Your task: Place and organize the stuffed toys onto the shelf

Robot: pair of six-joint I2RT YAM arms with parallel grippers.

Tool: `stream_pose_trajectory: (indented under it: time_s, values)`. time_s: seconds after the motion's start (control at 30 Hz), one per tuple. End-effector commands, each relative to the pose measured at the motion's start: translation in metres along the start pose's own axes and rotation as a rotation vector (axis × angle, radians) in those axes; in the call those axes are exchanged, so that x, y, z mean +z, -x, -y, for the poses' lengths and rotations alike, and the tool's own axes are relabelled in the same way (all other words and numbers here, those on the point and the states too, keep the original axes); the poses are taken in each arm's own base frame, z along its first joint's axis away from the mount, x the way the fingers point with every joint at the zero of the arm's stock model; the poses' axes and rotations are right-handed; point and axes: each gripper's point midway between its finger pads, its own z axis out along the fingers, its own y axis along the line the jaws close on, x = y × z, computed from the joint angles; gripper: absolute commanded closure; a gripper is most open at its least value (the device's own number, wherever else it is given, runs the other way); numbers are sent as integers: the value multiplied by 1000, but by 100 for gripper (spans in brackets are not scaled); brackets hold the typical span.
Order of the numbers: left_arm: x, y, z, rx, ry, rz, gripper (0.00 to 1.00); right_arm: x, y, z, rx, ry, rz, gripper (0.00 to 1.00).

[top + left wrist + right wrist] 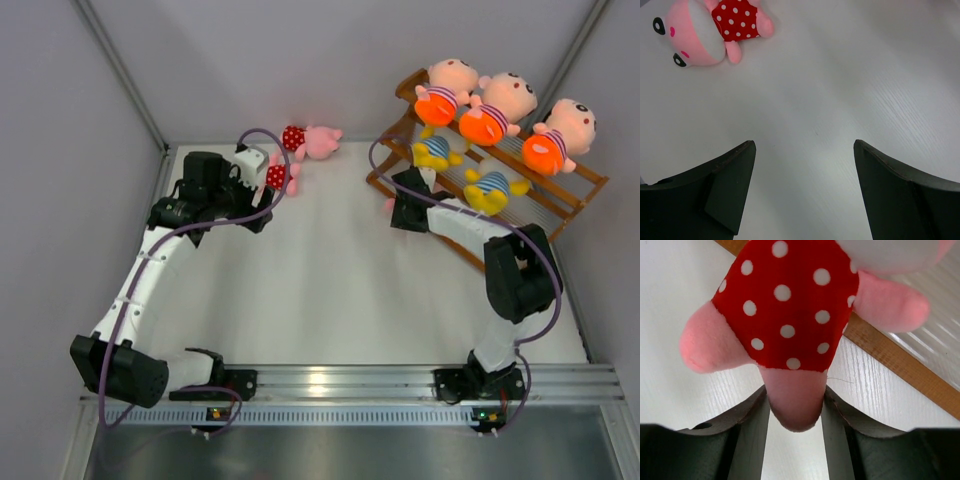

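- Pink doll (790,315) being let go: red polka-dot clothes, one leg still between the fingers of the right claw (795,400), body sticking out past the tips.
- Right claw is opening around that leg, letting it go.
- Doll is at the low left end of the shelf (890,357), its head over the bottom tier. A wooden rail runs there. Cannot tell if the doll touches the rail.
- Top view: the right arm hides most of this doll.
- Shelf sits at the far right of the counter. Three peach dolls (497,108) lie in a row on the top tier, two yellow dolls (490,190) on the tier below.
- Far pink doll (312,140) lies on the counter at the back, left of the shelf, well apart from it.
- Near pink doll (278,178) lies just beside the tip of the left arm.
- Left claw (804,144): fingers spread wide, only bare counter between them.
- Left wrist view: one pink doll lies ahead and left of the claw, clear of the fingers. Cannot tell which of the two it is.
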Motion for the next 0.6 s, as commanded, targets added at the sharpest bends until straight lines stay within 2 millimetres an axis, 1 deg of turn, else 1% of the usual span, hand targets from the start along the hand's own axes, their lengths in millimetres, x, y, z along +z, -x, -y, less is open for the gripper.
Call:
stream_pose_trajectory:
  time_s: [0.0,0.03,0.07,0.1,0.13,0.17,0.23,0.27,0.3,0.33,0.37,0.4,0.43,0.47,0.53,0.57]
  values:
    - [-13,16,1,22,-2,62,15,-16,24,1,-39,19,93,55]
    - [-13,16,1,22,-2,60,15,-24,27,-2,-75,31,113,54]
    - [-13,16,1,22,-2,62,15,-29,30,-3,-154,33,132,53]
    - [-13,16,2,22,-3,62,15,-33,32,-1,-197,10,148,51]
    - [-13,16,2,20,-4,61,15,-42,33,-6,-245,8,168,50]
    - [-12,16,2,21,-6,60,15,-46,32,-6,-329,-5,173,47]
    - [-12,16,2,21,-7,60,15,-56,36,-7,-414,-37,204,44]
    - [-12,16,2,20,-9,60,15,-57,36,-5,-486,-56,202,42]
    - [-12,17,3,20,-10,62,15,-60,37,-7,-525,-66,213,41]
    - [-12,16,3,20,-12,61,15,-60,37,-9,-560,-61,210,39]
    - [-12,16,3,20,-13,62,15,-60,38,-9,-645,-60,207,39]
    - [-12,16,3,21,-10,59,15,-55,34,-11,-688,-65,192,39]
    - [-12,16,2,21,-9,59,15,-54,37,-13,-716,-74,194,39]
    - [-12,15,2,22,-6,58,15,-52,39,-11,-760,-99,189,40]
    - [-12,14,1,33,-3,51,15,-40,44,-4,-823,-202,172,41]
    - [-12,13,0,33,3,49,15,-41,48,-5,-837,-201,180,41]
